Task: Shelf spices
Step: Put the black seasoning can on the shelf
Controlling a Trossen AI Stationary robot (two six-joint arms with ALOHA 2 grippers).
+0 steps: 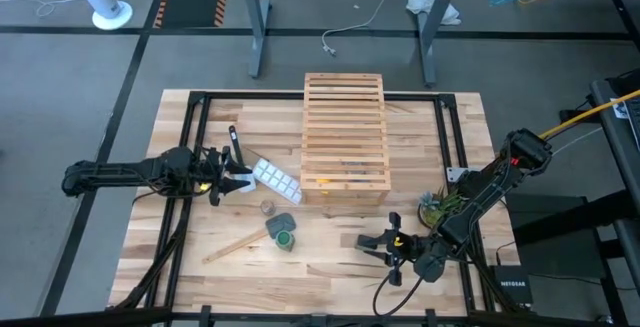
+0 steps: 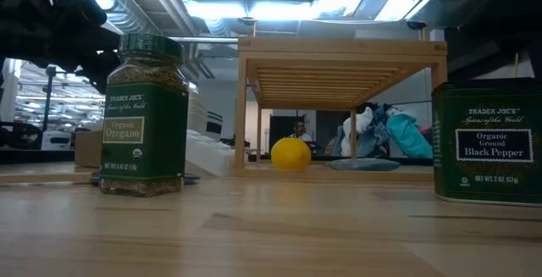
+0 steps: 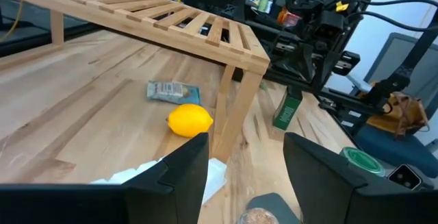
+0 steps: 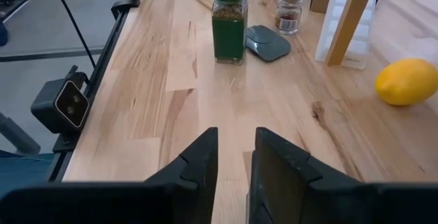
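Right end effector (image 4: 233, 157), fingers nearly together, empty, low over desk (image 1: 240, 257) front. Oregano jar (image 4: 228, 20) upright straight ahead, nearer left end effector (image 1: 240, 175), fingers apart, empty. Small clear jar (image 4: 289, 12) beside. Shelf (image 1: 345, 137) beyond, no jars visible on it.

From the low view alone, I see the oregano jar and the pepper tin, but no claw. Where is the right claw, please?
Observer: The right claw is near the table's front right, aimed at the oregano jar, empty, jaws slightly apart.
Operator: And the third spice?
Observer: The small clear jar stands near the oregano jar, beside a dark pad.
Operator: The left claw?
Observer: The left claw is open and empty by the white tray, left of the shelf.
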